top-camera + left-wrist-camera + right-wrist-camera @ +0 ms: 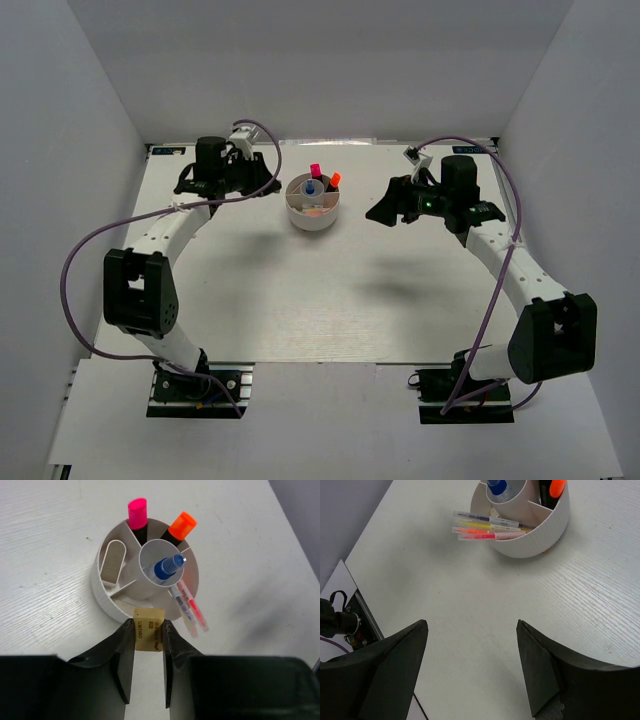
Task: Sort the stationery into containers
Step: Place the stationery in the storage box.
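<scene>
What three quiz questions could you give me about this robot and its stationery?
1. True or false: the right gripper is shut on something.
2. Which one pinches the beige eraser? A the left gripper; B the right gripper; C neither.
3. Fill in the gap: the pink-capped highlighter stands in the white tub next to one with an ____ cap.

Key: 1 false, its jaws are wide open and empty; 2 A; 3 orange.
</scene>
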You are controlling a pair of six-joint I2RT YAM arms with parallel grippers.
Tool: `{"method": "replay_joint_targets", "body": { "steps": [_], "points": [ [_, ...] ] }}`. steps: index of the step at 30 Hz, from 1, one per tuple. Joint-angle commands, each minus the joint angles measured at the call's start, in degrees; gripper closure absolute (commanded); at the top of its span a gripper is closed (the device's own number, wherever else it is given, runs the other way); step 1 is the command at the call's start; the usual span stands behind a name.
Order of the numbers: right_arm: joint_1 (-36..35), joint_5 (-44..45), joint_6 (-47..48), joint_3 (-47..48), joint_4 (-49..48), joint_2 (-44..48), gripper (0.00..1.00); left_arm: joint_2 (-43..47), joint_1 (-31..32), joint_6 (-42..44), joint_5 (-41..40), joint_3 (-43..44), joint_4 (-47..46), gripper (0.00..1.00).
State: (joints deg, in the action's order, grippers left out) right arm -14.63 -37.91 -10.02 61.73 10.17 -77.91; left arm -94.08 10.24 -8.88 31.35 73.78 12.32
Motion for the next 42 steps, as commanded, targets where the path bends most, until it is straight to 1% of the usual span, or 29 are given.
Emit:
{"method": "replay_joint_targets", "body": {
  "steps": [1, 7, 15, 28, 32, 36, 38, 39, 41, 42],
  "points": [
    [0.3, -0.8, 0.7, 2.4, -1.7, -0.6, 0.23, -2.0, 0.3, -5.6, 4.6, 0.1, -5.9, 0.88],
    [0.2, -0.8, 0.5, 2.5, -1.7, -1.0, 0.23, -5.0, 0.8, -5.3, 3.5, 3.5, -6.0, 0.86],
    [0.1, -0.8, 0.5, 2.7, -1.8, -1.3, 0.23, -8.0, 3.3, -4.7, 3.8, 4.7, -6.7, 0.86],
    [0.1, -0.7, 0.9, 2.1, -1.5, -0.7, 0.23, -10.5, 5.5, -2.7, 2.7, 5.9, -5.5, 0.78],
    [0.2, -0.8, 0.8, 1.8, -1.6, -0.6, 0.23, -11.0, 5.5, -2.6, 1.7, 6.3, -5.5, 0.74],
    [0.1, -0.8, 0.7, 1.3, -1.7, -0.3, 0.23, -11.4, 6.0, -2.5, 1.6, 6.7, -5.2, 0.63],
    [0.1, -0.8, 0.8, 1.4, -1.8, -0.2, 0.23, -11.4, 6.0, -2.6, 1.2, 6.9, -5.1, 0.61],
    [0.3, -0.8, 0.9, 1.4, -1.7, -0.2, 0.23, -11.4, 6.0, -2.6, 1.0, 7.1, -5.1, 0.54],
    [0.3, -0.8, 0.8, 1.2, -1.7, -0.3, 0.23, -11.5, 6.0, -2.5, 1.0, 7.3, -5.1, 0.50],
    [0.1, -0.9, 0.8, 1.2, -1.8, -0.2, 0.23, -11.5, 6.0, -2.6, 1.3, 7.5, -5.1, 0.44]
  ]
}}
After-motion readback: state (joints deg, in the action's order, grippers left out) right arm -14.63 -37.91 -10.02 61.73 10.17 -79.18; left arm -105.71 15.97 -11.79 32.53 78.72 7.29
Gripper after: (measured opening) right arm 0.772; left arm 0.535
